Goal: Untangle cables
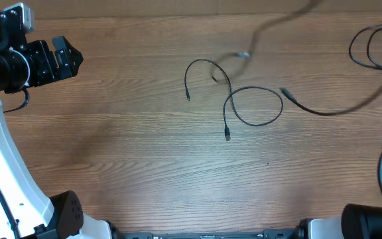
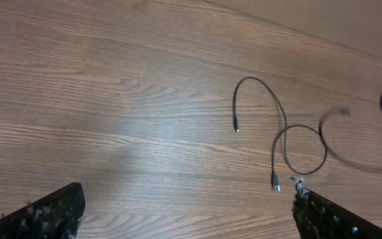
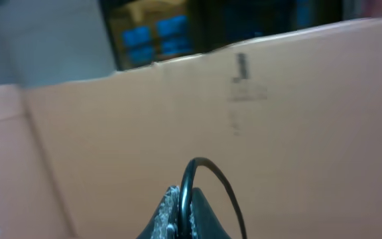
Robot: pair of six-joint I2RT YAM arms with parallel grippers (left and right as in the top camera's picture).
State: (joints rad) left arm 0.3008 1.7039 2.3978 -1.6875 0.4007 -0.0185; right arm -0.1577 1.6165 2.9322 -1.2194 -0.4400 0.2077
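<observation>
The right gripper [image 3: 183, 206] is clamped shut on the lifted cable [image 3: 207, 166], which seems to trail, blurred, toward the table's far right corner. The looped cable [image 1: 229, 93] lies midway between the side edges. The left gripper [image 2: 190, 194], wide open and empty by the far left corner, should pin that loop first.

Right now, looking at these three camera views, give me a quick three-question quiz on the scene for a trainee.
1. True or false: the left gripper is shut.
2. What does the right gripper hold? A) a black cable B) a screwdriver C) nothing
3. How many ends of the looped cable show on the table?

Key: 1 false, it is open. 2 A. 3 two.
</observation>
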